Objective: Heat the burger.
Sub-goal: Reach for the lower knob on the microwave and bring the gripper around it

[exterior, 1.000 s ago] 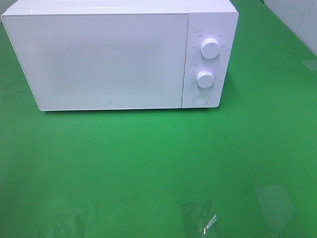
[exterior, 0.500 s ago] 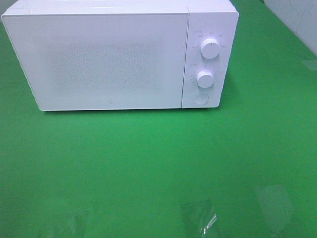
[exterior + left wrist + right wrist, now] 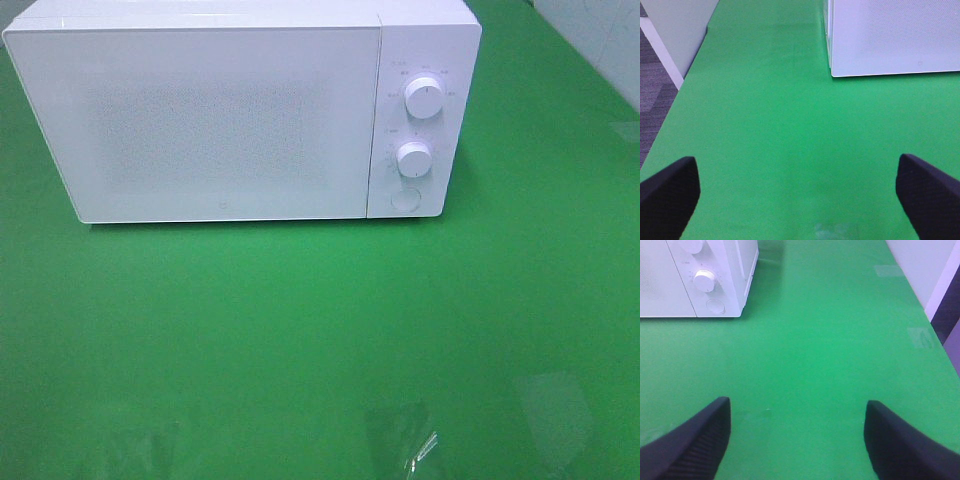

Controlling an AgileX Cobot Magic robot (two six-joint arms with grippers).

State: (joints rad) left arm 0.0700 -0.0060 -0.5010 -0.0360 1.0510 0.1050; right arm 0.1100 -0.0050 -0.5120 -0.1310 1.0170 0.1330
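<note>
**Microwave shut, both grippers open, burger out of sight**

We used the microwave (image 3: 240,110) as the landmark. It stood on the green table cover (image 3: 300,330), toward the far edge.

Left of the microwave and nearer the front edge, the left gripper (image 3: 797,170) hovered over bare green cover. Its black fingers (image 3: 670,195) were spread wide and held nothing. The microwave's near left corner sat well ahead of it.

On the microwave front, the white door (image 3: 200,125) covered the left and middle and was closed flush. We could not see through it. Right of the door was the control strip, with the upper knob (image 3: 425,98) above the lower knob (image 3: 413,158) and a round button (image 3: 404,199) just below them.

Right of the microwave and nearer the front, the right gripper (image 3: 797,407) was also agape and empty over the cover. The control strip lay ahead of it, off to its left.

The burger showed in no view, so we could not tell where it was.
</note>
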